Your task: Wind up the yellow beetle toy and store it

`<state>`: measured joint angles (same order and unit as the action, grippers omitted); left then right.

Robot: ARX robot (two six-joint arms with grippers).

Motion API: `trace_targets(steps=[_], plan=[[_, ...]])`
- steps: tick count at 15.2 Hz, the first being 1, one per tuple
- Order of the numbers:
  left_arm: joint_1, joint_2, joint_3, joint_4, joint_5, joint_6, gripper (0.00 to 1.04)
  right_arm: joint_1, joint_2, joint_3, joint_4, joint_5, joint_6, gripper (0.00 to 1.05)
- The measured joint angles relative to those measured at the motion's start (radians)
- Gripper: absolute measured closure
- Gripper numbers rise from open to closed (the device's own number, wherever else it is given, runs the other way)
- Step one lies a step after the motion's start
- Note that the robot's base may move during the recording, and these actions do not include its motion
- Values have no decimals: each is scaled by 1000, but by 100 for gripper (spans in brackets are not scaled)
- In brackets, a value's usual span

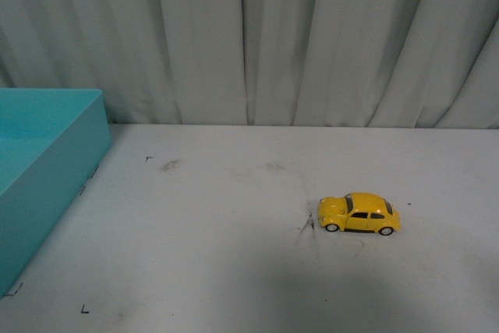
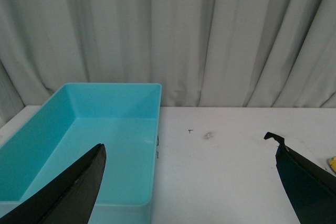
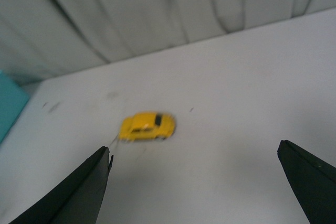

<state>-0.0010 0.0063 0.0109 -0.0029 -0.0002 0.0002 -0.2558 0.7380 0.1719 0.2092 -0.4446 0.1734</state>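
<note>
1. Yellow beetle toy [image 1: 359,214] stands upright on its wheels on the white table [image 1: 218,271]. In the front view it is right of centre, with its nose toward the teal bin [image 1: 58,181] and well apart from it.
2. As a judgement, it will handle as small, light and hard. The glossy shell is likely slippery, and the wheels may let it roll when nudged.
3. The best hold looks to be across its 2 sides at the doors, between the wheel arches, low on the body and not on the rounded roof.
4. Right gripper [image 3: 194,149] hovers over the table with its jaws spread wide and empty. The car lies ahead of it, untouched.
5. Left gripper [image 2: 185,142] is also spread wide and holds nothing. It hangs near the bin, where the toy is not yet stored.
6. A grey curtain [image 1: 249,37] hangs behind the table.
</note>
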Motion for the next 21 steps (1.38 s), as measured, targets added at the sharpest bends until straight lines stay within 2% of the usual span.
trace_targets(steps=[2, 3, 5, 8, 10, 12, 14, 17, 20, 21], plan=[[0, 0, 0, 0, 0, 0, 7, -10, 477, 176, 422, 82, -5, 6], [0, 0, 0, 0, -1, 0, 7, 13, 661, 281, 560, 127, -19, 6], [0, 0, 0, 0, 0, 0, 7, 89, 990, 500, 681, 183, -83, 6], [0, 0, 0, 0, 0, 0, 7, 225, 1281, 772, 592, 67, -219, 6], [0, 0, 0, 0, 0, 0, 7, 287, 1338, 907, 505, -110, -354, 6], [0, 0, 0, 0, -1, 0, 7, 293, 1358, 972, 319, -275, -544, 6], [0, 0, 0, -1, 0, 0, 7, 276, 1379, 1006, 58, -422, -755, 6], [0, 0, 0, -1, 0, 0, 7, 262, 1433, 1101, -270, -454, -1093, 6], [0, 0, 0, 0, 0, 0, 7, 265, 1506, 1213, -512, -426, -1337, 6], [0, 0, 0, 0, -1, 0, 7, 269, 1526, 1236, -550, -401, -1388, 6]])
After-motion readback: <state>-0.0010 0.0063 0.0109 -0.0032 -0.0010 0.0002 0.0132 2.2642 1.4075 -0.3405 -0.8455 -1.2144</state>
